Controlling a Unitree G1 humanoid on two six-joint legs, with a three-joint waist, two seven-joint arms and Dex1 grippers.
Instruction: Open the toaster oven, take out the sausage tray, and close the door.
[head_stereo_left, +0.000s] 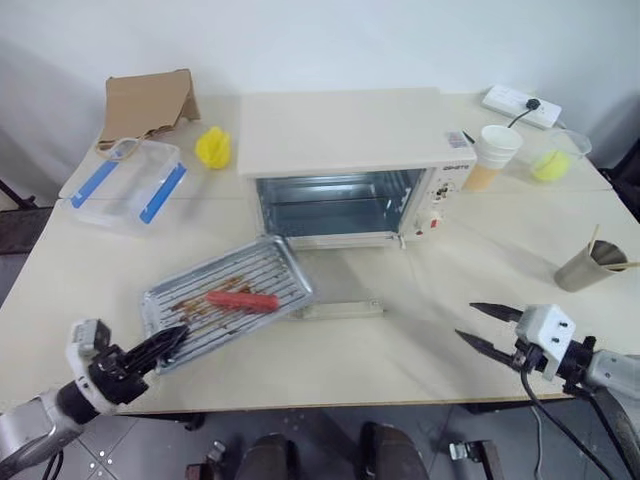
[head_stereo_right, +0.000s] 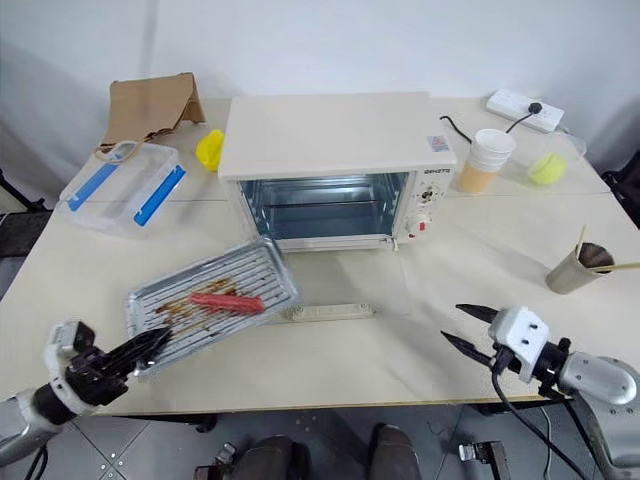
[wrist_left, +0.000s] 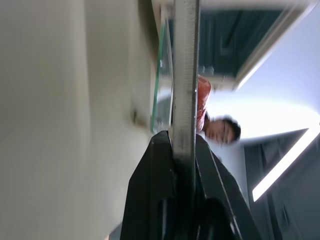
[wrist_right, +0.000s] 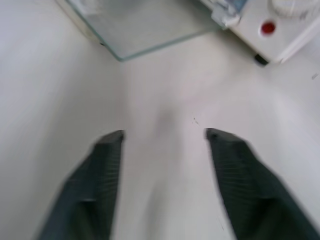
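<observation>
The toaster oven (head_stereo_left: 345, 130) stands at the middle of the table, its cavity empty. The door (head_stereo_left: 345, 285) lies folded down flat in front of it, with the white bar handle (head_stereo_left: 340, 310) toward me. The sausage tray (head_stereo_left: 268, 262) is outside the oven, lying diagonally at the door's left, with one red sausage (head_stereo_left: 242, 299) on its ribbed bottom. My left gripper (head_stereo_left: 175, 336) is shut on the tray's near left corner; in the left wrist view its fingers (wrist_left: 160, 165) clamp the metal rim. My right gripper (head_stereo_left: 466, 321) hovers open over the table's front right, nothing between its fingers (wrist_right: 107, 165).
A clear plastic box with blue clips (head_stereo_left: 130, 185), a cardboard piece (head_stereo_left: 150, 100) and a yellow object (head_stereo_left: 214, 148) sit at the back left. Stacked paper cups (head_stereo_left: 495, 155), a power strip (head_stereo_left: 520, 105) and a metal cup with sticks (head_stereo_left: 590, 265) stand on the right.
</observation>
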